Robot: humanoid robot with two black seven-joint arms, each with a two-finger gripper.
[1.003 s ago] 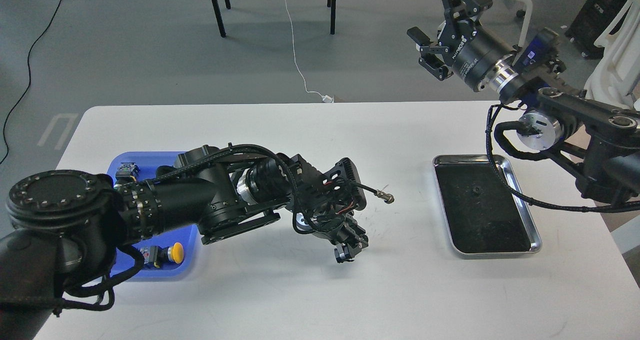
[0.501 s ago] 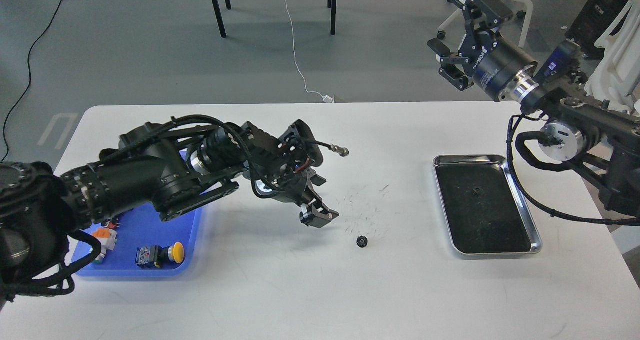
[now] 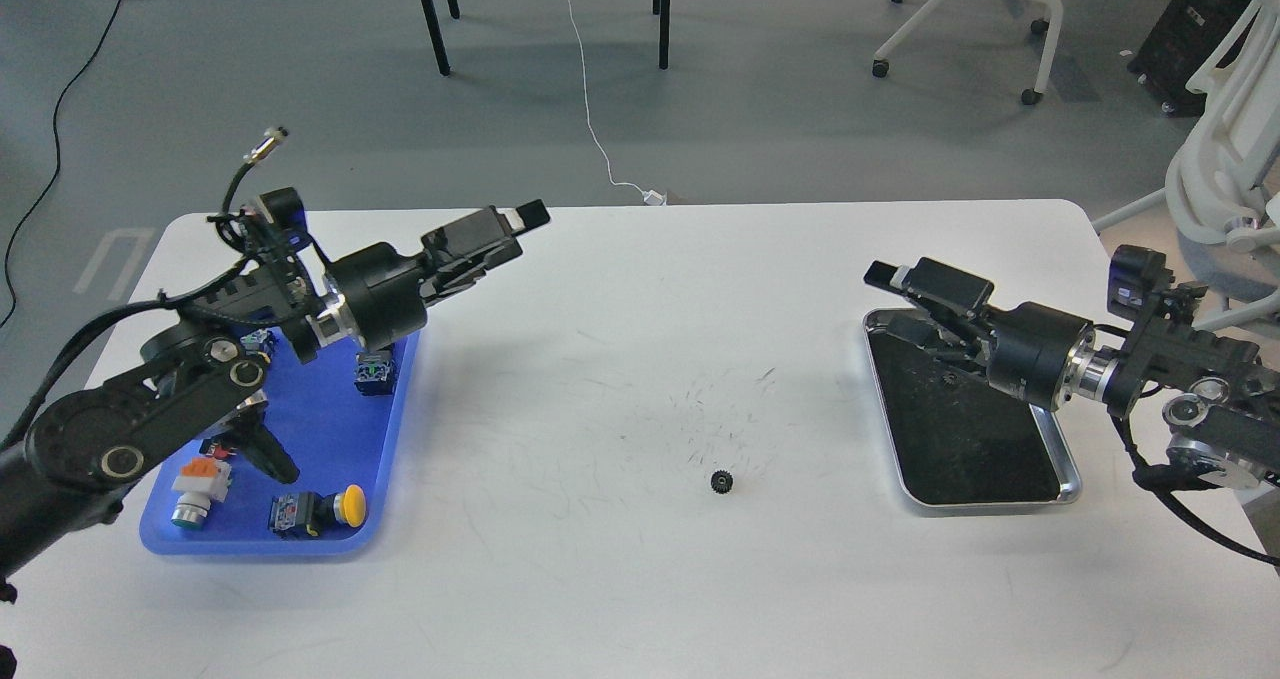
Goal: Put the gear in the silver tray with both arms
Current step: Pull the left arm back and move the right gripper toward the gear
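A small black gear (image 3: 721, 481) lies alone on the white table, front of centre. The silver tray (image 3: 1062, 467) stands at the right, with a tiny dark part (image 3: 948, 378) on its dark floor. My left gripper (image 3: 505, 241) is raised over the table's left part, pointing right, far from the gear; its jaws look open and empty. My right gripper (image 3: 893, 304) reaches in from the right, well above the tray's far left corner, open and empty.
A blue plastic tray (image 3: 395, 439) at the left holds several small parts, among them a yellow push button (image 3: 341, 506) and an orange-and-white part (image 3: 192, 481). My left arm hangs over it. Chair and table legs stand on the floor beyond the table.
My left arm has let go of the gear, leaving it on the table, and swung back left over the blue tray. My right arm has come down from high up but is still well above the silver tray.
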